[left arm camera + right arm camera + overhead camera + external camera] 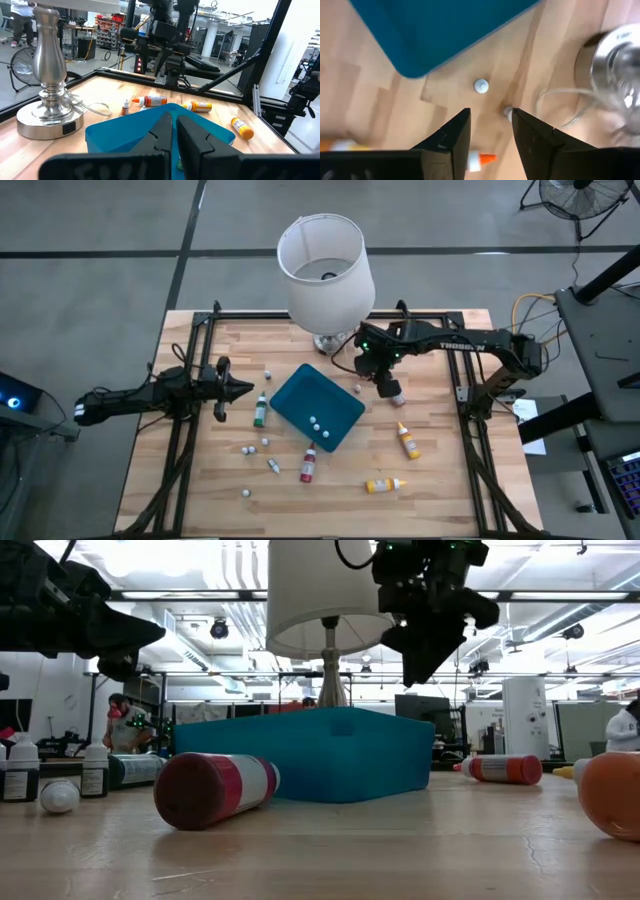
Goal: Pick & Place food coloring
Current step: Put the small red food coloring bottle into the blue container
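Note:
The food coloring bottles lie loose on the wooden table around a teal-blue tray (317,407). A green one (260,412) is left of the tray and a red one (309,465) is near its front corner. Two orange-yellow ones (407,440) (383,484) lie to the right, and a reddish one (394,393) lies below my right gripper. My right gripper (490,112) hangs open high above the table (420,670), right of the tray, pointing steeply down with nothing held between its fingers. My left gripper (175,120) rests shut and level at the table's left (243,389).
A white-shaded lamp (325,265) stands at the far middle, and its metal base (47,115) and cord lie close to my right gripper. Small white-capped bottles (248,450) are scattered left of the tray, and a few lie inside it (315,423). Black frame rails (190,430) run along both sides.

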Motion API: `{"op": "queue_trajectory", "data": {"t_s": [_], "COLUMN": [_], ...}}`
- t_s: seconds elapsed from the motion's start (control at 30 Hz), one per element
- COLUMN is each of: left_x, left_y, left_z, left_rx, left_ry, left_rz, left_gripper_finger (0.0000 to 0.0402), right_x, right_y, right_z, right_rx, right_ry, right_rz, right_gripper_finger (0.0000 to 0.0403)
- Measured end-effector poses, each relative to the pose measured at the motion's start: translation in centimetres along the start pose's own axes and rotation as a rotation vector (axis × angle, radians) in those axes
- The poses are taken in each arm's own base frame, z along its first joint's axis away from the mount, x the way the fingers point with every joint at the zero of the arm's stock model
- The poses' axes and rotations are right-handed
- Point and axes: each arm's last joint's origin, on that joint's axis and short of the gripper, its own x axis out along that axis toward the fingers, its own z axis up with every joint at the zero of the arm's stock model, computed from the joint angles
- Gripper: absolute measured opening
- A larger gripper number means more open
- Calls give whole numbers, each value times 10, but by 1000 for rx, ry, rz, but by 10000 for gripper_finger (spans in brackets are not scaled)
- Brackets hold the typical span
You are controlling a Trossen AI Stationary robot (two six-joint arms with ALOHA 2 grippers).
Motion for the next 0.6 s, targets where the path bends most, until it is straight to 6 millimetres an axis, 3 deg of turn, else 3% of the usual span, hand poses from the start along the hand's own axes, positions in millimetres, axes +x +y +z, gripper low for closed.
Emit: {"op": "queue_trajectory", "data": {"t_s": [0.37, 0.6], "left_x": [0, 0], "left_y": [0, 0], "left_z": [0, 0], "left_rx": [0, 0], "left_ry": [0, 0], "left_rz": [0, 0], "left_gripper_finger": [0, 0], "right_x": [3, 14], "right_y": [-2, -8], "right_z": [2, 9], "right_rx": [-281, -356], "right_ry": [-5, 6], "right_rz": [-5, 5], "right_gripper_finger": [137, 137]}}
